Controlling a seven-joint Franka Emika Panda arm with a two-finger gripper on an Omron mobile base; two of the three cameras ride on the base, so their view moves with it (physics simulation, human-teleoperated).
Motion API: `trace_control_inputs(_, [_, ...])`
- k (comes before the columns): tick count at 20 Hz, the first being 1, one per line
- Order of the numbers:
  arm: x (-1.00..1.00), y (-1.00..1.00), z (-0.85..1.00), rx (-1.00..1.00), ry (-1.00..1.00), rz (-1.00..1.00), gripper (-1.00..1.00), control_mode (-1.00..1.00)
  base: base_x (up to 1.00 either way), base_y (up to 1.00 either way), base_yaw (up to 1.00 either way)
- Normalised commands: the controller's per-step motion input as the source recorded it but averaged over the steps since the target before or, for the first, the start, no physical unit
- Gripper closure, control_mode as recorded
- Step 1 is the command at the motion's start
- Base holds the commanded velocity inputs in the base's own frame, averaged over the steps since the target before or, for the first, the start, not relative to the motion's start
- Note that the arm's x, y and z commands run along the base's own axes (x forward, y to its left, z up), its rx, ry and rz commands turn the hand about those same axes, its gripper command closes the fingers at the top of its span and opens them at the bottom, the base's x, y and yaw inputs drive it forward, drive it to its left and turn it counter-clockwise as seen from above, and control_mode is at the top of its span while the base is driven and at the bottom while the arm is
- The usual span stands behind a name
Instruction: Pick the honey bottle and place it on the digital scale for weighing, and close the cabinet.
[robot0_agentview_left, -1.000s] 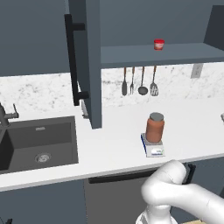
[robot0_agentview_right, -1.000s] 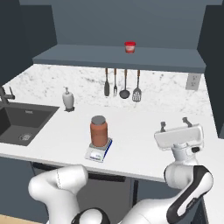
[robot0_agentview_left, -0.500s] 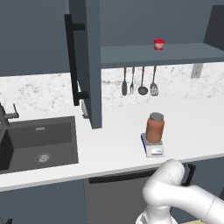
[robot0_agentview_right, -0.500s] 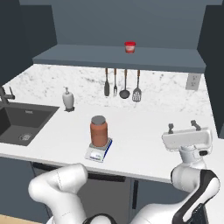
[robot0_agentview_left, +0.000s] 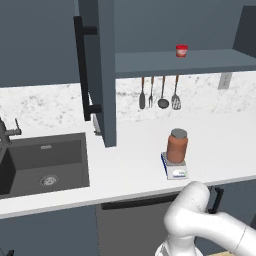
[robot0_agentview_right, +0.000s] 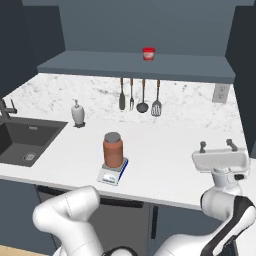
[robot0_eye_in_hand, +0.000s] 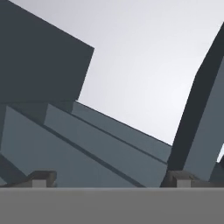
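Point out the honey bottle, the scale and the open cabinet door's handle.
honey bottle (robot0_agentview_right: 113, 152): right base view, on its reddish-brown side.
scale (robot0_agentview_right: 109, 176): right base view, on its white front panel.
cabinet door handle (robot0_agentview_left: 83, 75): left base view, on the middle of the black vertical bar.

Honey bottle (robot0_agentview_left: 176, 149): reddish-brown, grey lid. Scale (robot0_agentview_left: 175, 171): grey top, blue edge, white front. Cabinet (robot0_agentview_left: 102, 70): slate-blue, black handle (robot0_agentview_left: 82, 70). Counter (robot0_agentview_left: 135, 150): white; backsplash speckled grey-white. Sink (robot0_agentview_left: 42, 162): dark grey. Small jar (robot0_agentview_left: 181, 50): red.
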Motion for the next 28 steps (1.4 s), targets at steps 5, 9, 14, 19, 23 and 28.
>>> trace_control_inputs(5, [0.00, -0.48, 0.07, 0.00, 0.00, -0.06, -1.00, -1.00, 0.00, 0.00, 0.00])
trace_control_inputs(9, [-0.03, -0.61, 0.17, 0.01, 0.00, -0.10, -1.00, -1.00, 0.00, 0.00, 0.00])
trace_control_inputs(14, [-0.25, -0.59, 0.29, 0.01, 0.12, -0.12, -1.00, -1.00, 0.00, 0.00, 0.00])
trace_control_inputs(19, [-0.29, -0.44, 0.00, 0.00, 0.10, -0.12, -1.00, -1.00, 0.00, 0.00, 0.00])
trace_control_inputs(23, [-0.21, -0.33, 0.10, 0.00, 0.05, -0.11, -1.00, -1.00, 0.00, 0.00, 0.00])
trace_control_inputs(28, [-0.05, -0.13, 0.53, 0.00, 0.15, -0.10, -1.00, -1.00, 0.00, 0.00, 0.00])
